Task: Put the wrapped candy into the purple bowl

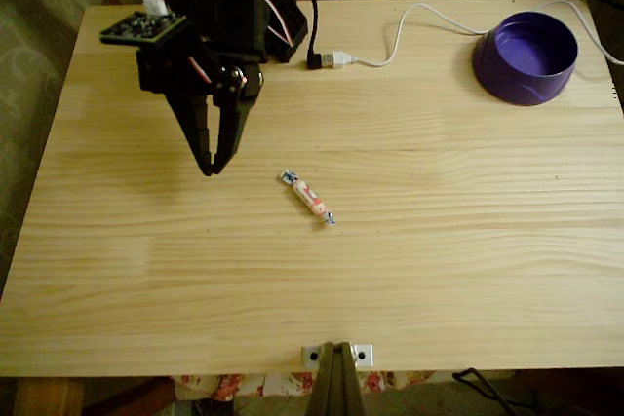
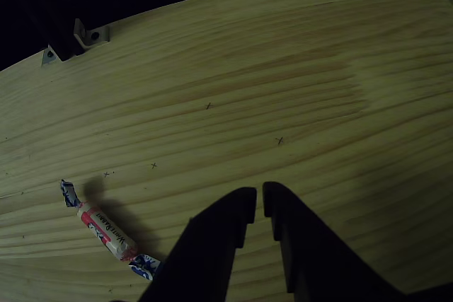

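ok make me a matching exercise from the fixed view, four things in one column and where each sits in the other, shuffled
Things:
1. black two-finger gripper
2. small white-and-pink wrapped candy
3. round purple plastic bowl
4. white cable with USB plug

Places:
A. far right corner of the wooden table
B. mid-table, lying flat
C. left of the candy, tips pointing down
D. along the far edge, left of the bowl

Pairs: 1-C, 2-B, 3-A, 4-D

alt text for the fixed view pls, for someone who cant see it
A black robot arm's gripper hangs fingers-together over a pale wooden table, empty, left of a wrapped candy lying near the middle. A purple bowl sits at the far right corner, with a white cable running beside it.
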